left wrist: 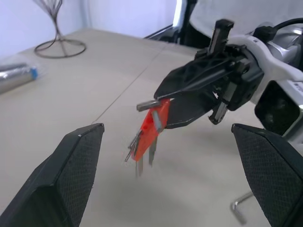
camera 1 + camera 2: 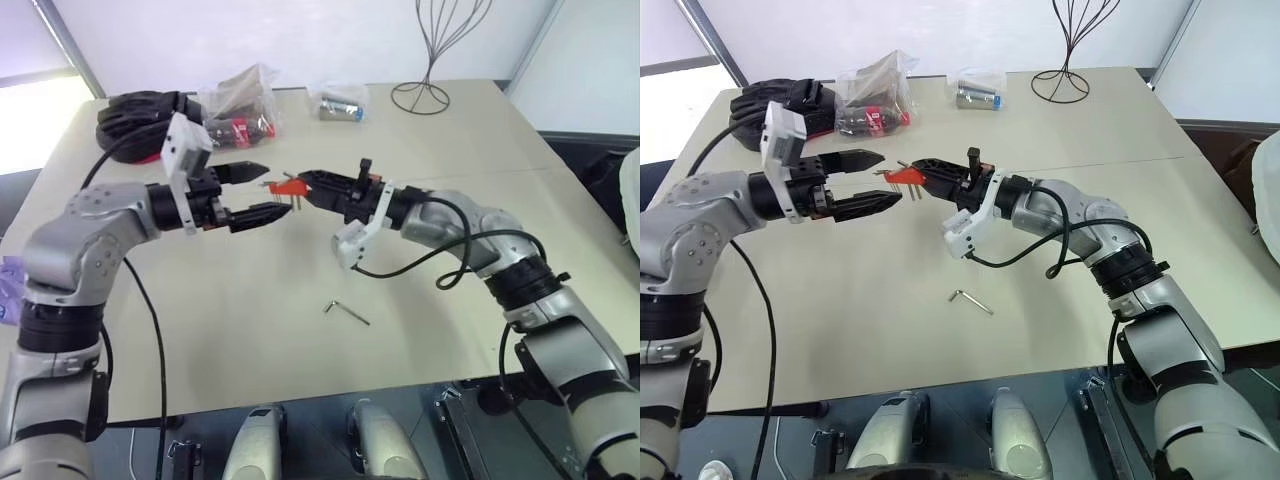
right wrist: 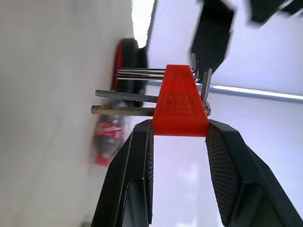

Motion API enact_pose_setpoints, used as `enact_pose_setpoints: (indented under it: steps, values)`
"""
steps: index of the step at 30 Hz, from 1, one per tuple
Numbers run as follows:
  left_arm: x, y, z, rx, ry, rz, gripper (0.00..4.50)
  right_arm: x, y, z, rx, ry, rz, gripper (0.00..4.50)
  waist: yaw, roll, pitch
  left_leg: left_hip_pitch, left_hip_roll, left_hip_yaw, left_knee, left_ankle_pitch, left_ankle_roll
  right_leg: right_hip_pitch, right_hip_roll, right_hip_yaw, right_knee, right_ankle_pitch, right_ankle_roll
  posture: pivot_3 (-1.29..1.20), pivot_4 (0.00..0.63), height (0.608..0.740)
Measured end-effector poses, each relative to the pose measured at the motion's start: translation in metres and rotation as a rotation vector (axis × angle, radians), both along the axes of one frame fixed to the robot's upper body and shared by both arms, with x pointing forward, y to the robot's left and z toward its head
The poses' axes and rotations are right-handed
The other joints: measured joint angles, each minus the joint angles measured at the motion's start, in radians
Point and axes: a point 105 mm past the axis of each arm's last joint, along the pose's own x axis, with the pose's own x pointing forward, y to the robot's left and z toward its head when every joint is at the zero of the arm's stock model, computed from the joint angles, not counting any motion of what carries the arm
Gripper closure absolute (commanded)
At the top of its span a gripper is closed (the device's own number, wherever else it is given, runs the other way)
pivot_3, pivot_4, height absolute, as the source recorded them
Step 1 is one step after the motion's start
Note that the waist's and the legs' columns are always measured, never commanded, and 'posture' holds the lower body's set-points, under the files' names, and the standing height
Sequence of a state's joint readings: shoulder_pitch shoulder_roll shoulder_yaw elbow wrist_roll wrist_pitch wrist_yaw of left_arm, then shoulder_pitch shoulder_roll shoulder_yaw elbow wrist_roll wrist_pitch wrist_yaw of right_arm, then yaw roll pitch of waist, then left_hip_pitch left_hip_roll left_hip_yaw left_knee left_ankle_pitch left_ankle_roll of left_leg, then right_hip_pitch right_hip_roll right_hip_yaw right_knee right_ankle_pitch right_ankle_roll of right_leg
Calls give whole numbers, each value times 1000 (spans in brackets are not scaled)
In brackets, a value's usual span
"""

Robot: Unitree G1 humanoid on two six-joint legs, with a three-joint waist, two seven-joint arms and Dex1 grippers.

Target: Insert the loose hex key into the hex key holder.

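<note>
Right wrist view: the right gripper has its two fingers closed on the wide end of the hex key holder, with the seated keys projecting sideways from the orange block. In the head views this gripper carries the holder raised above the table, at mid-table.

The left gripper faces it from the opposite side with jaws spread wide and nothing between them; its fingertips stand just beside the holder, not touching.

The loose hex key lies flat on the table, below and nearer the robot than both grippers, well apart from each. Its long shank runs diagonally, with the short bent end at the end toward the robot's left.

Judgement: the empty left gripper is the one free to collect the key. It would need to descend and draw back toward the robot, crossing slightly to the right, then align its fingers across the diagonal shank.
</note>
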State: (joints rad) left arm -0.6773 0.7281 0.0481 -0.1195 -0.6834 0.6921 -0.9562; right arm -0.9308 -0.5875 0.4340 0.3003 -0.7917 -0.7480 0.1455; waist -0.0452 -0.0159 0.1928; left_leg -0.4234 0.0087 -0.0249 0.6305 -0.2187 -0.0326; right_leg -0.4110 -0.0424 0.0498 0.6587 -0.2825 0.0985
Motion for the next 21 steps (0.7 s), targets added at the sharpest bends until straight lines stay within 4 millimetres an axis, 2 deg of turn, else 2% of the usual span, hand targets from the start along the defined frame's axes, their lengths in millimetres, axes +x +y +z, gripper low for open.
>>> enact_pose_setpoints:
  steps: [4, 8, 21]
  values:
    - [5, -3, -5, -5, 25, -20, 0, -4, 0, 2, -5, -13, 26, 3472, 2, 0, 0, 0, 0, 0, 0, 0, 0, 0, 0, 0, 0, 0, 0, 0, 150, 740]
    - [5, -9, -2, -23, 27, -50, 0, -8, 2, 3, -13, -20, 47, 3472, 3, 0, 0, 0, 0, 0, 1, 0, 0, 0, 0, 0, 1, 0, 0, 0, 150, 740]
    - [7, -10, -4, -43, 47, -55, 0, -9, 2, 5, -5, 4, 49, 3472, 3, 0, 0, 0, 0, -1, 2, 0, 0, 0, 0, 0, 3, 0, 0, 0, 150, 740]
